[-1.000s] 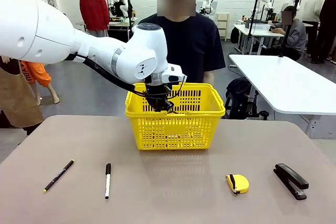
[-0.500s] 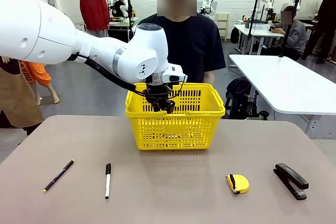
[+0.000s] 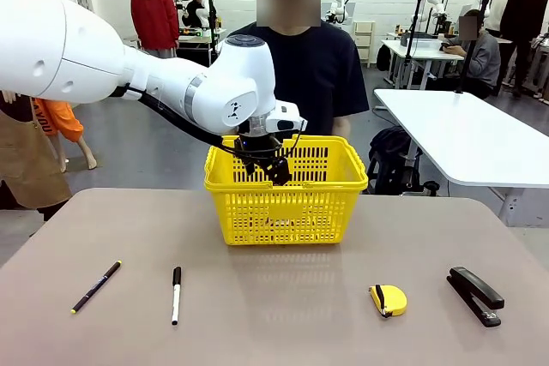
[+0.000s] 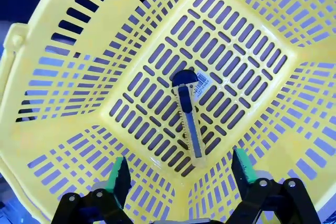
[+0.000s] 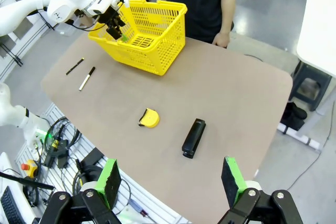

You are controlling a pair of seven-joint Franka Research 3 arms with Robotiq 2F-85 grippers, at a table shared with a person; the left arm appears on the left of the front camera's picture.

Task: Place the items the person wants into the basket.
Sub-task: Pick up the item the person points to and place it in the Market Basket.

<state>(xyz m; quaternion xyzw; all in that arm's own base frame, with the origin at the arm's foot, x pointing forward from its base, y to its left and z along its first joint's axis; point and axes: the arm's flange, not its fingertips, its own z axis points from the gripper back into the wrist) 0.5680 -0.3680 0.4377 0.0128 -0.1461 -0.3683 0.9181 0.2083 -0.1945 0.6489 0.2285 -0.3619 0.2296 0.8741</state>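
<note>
The yellow basket (image 3: 287, 190) stands at the table's far middle, in front of the person (image 3: 300, 57) in a navy T-shirt. My left gripper (image 3: 266, 171) hangs open just inside its rim, fingers (image 4: 118, 174) spread and empty. Flat on the basket floor lies the grey-and-black utility knife (image 4: 189, 119). The yellow tape measure (image 3: 389, 299) and the black stapler (image 3: 474, 295) rest on the near right of the table. High above the table my right gripper (image 5: 170, 179) is open, looking down on the tape measure (image 5: 149, 118), stapler (image 5: 193, 138) and basket (image 5: 152, 35).
A thin black pen with a yellow tip (image 3: 95, 286) and a white marker with a black cap (image 3: 176, 294) lie at the near left. A white table (image 3: 467, 135) stands off to the right. The person's hand (image 5: 221, 39) rests at the table's far edge.
My left gripper has risen slightly inside the basket. Nothing on the table moved.
</note>
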